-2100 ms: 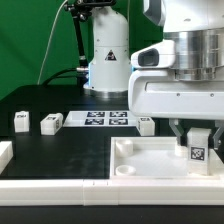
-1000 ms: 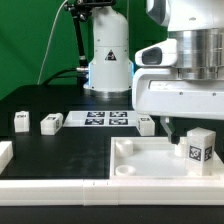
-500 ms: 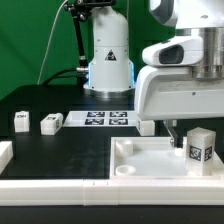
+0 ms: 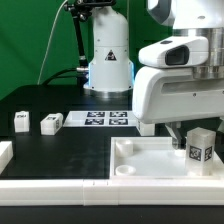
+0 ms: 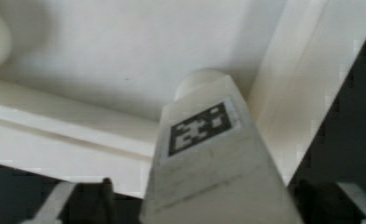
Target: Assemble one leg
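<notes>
One leg (image 4: pixel 200 146), a stubby white post with a square tag, stands upright in the corner of the white tabletop (image 4: pixel 150 162) at the exterior view's right. My gripper (image 4: pixel 198 134) hangs just above and around its top, jaws open, with one dark finger (image 4: pixel 176 134) a little apart from the leg's side. In the wrist view the leg (image 5: pixel 212 150) fills the space between my gripper's (image 5: pixel 215 208) two dark fingers. Three more legs lie on the black table: two (image 4: pixel 20 121) (image 4: pixel 50 122) at the left, one (image 4: pixel 146 125) by the marker board.
The marker board (image 4: pixel 108 119) lies flat at the table's middle back. The arm's white base (image 4: pixel 108 62) stands behind it. A white frame piece (image 4: pixel 5 155) sits at the left front edge. The tabletop has raised rims and a round corner socket (image 4: pixel 124 170).
My fingers were close around the leg and have opened, so more of the leg shows. The leg stays standing in the tabletop corner, its tag turned slightly.
</notes>
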Robot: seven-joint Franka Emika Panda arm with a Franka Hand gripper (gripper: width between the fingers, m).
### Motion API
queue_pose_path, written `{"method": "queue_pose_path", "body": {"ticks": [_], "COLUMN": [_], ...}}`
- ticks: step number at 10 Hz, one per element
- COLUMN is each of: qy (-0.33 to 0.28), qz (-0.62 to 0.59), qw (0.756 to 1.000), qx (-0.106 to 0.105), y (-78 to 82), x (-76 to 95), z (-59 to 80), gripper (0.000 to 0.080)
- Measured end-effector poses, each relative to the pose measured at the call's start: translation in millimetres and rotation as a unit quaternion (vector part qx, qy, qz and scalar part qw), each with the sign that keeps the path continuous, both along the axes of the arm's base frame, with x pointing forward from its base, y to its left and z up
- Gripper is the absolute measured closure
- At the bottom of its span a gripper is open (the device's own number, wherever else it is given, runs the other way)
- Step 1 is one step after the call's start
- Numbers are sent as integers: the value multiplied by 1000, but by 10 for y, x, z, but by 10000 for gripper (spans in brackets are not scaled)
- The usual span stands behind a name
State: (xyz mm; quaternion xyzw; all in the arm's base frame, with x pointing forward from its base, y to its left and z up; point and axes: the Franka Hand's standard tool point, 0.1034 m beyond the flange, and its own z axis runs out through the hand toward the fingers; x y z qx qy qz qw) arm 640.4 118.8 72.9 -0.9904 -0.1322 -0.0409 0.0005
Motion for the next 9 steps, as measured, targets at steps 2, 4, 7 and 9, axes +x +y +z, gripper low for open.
{"method": "queue_pose_path", "body": {"ticks": [2, 4, 7, 9], "qy": [0, 3, 9, 7], "qz": [-10, -98, -272, -377], "qw": [1000, 995, 962, 925], "qx": [1, 14, 38, 40], "y": [-2, 14, -29, -113], "x": [-1, -6, 0, 1], "z": [-4, -9, -11, -21], "gripper": [510, 510, 510, 509]}}
